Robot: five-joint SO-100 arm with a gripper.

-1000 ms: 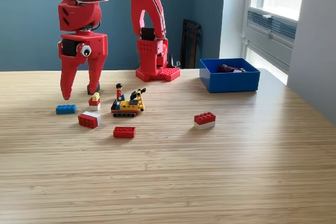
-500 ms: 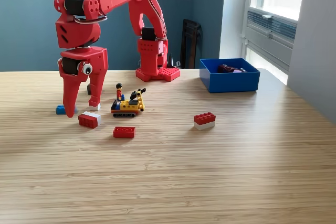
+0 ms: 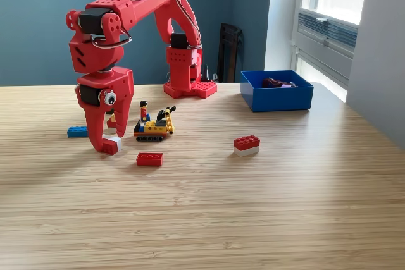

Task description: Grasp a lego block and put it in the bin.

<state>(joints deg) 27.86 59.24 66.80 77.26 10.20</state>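
Bin [image 3: 276,97], bright blue, shallow, rectangular, straight-walled, dark pieces inside

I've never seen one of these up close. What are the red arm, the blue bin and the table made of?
The arm looks like matte red plastic, probably 3D-printed: blocky, uniformly coloured parts. The blue bin seems to be smooth moulded plastic with a slight sheen on its walls. The table appears to be light wood, perhaps bamboo, with fine straight grain lines and a satin finish.
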